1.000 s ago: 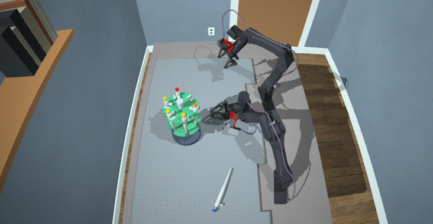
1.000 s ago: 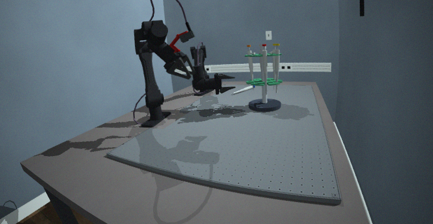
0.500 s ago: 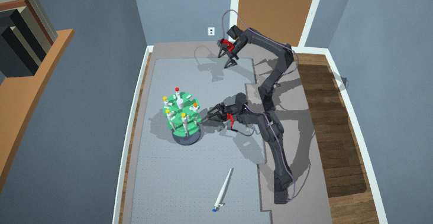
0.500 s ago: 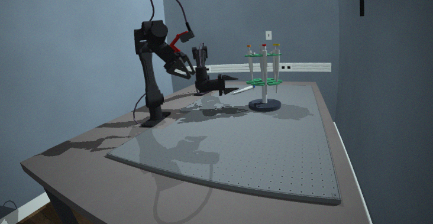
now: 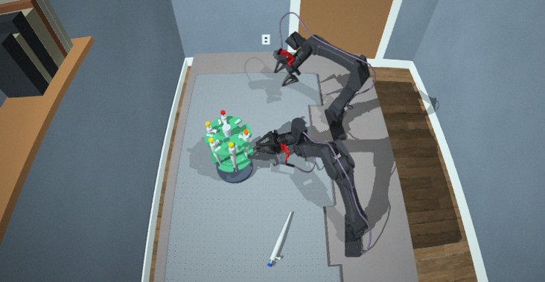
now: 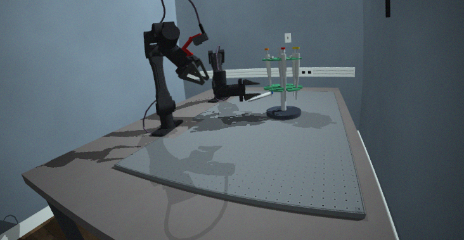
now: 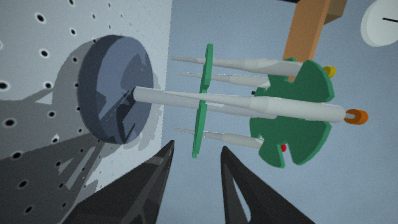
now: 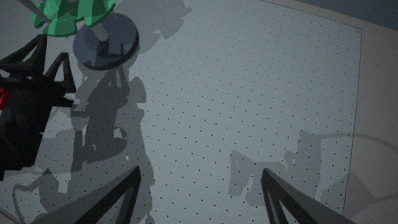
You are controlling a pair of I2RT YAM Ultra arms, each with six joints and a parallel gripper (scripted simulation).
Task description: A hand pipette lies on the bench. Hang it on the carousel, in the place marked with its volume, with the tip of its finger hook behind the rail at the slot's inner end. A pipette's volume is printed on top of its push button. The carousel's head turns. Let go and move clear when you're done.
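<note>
Going left to right in the top view, the carousel (image 5: 226, 150) (image 6: 283, 104) (image 7: 312, 137) (image 8: 120, 45) comes first, upright on its dark round base, with five pipettes hanging around its green discs. Their buttons are red, orange and yellow, three of them yellow.

The loose pipette (image 5: 281, 238) (image 6: 262, 95) lies lower in that view, on the perforated mat (image 5: 213, 222) (image 6: 276, 160) (image 7: 30, 75) (image 8: 225, 90) on the table (image 5: 182, 66) (image 6: 81, 186), well apart from the carousel. Its blue button points toward the bottom of the view and its narrow tip slants up to the right. The volume on the button is too small to read.

The left claw (image 5: 255, 147) (image 6: 260, 88) (image 7: 198, 147) (image 8: 54, 44) is about half open with nothing between its fingers. It reaches roughly level toward the carousel, rolled so that one finger sits above the other in the exterior view, the tips near the discs. Its arm stretches diagonally from its base, with the wrist held low.

Rightmost stands the bulk of the right arm (image 5: 358, 74) (image 6: 159, 73), raised and bent at the elbow, its forearm folding back over the table. The right claw (image 5: 280, 77) (image 6: 205, 81) (image 8: 200, 173) is wide open and empty, angled downward above the mat, well apart from the carousel.
</note>
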